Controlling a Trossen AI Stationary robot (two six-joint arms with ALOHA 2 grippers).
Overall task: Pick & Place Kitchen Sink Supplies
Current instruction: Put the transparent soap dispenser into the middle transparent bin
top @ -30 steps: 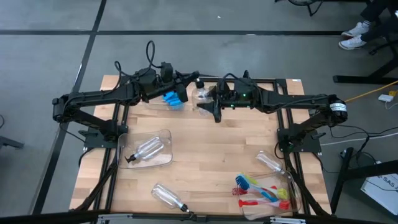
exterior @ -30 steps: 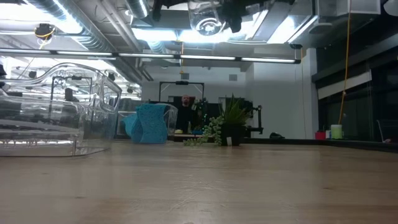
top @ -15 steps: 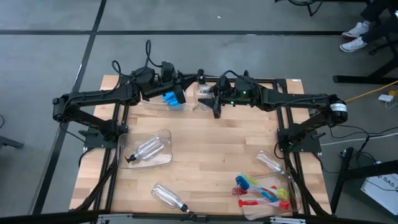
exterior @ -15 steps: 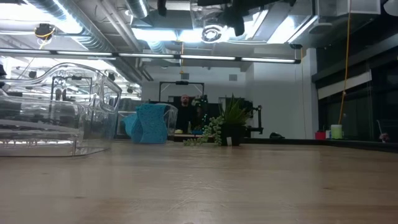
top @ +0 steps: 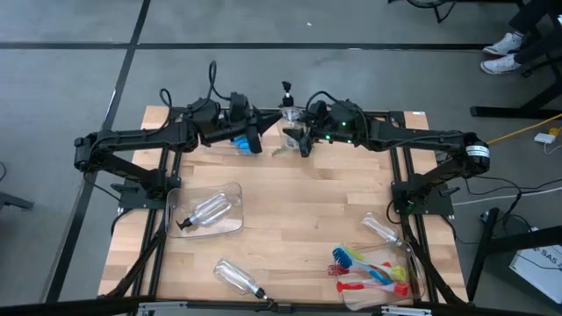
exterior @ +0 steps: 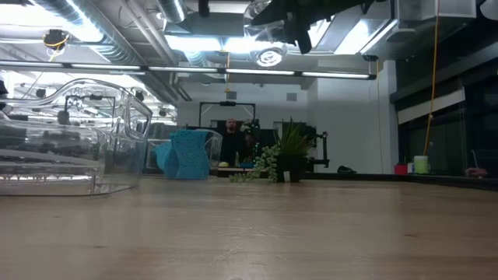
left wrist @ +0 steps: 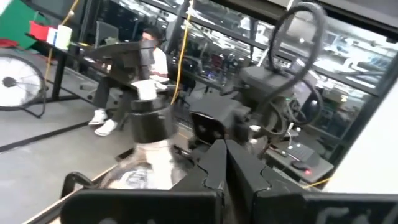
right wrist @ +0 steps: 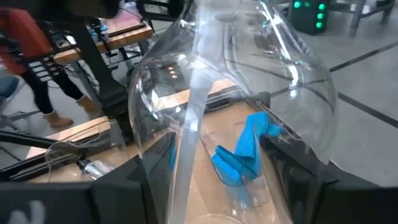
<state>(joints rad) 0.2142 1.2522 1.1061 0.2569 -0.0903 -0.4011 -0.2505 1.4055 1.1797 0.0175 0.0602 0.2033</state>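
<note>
Wooden table [top: 299,211]: right tool [top: 297,133] grips clear bottle [top: 288,114] aloft; left tool [top: 256,139] closed, empty.

Closed left fingers [left wrist: 225,163] face a black-capped bottle [left wrist: 149,134] beside the right arm [left wrist: 273,106].

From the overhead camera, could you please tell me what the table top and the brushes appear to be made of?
The table top looks like pale wood, matt: plank seams and grain show. The brushes look like glossy moulded plastic, in saturated red, blue and yellow-green; their bristles are probably plastic too, though too small to tell.
</note>
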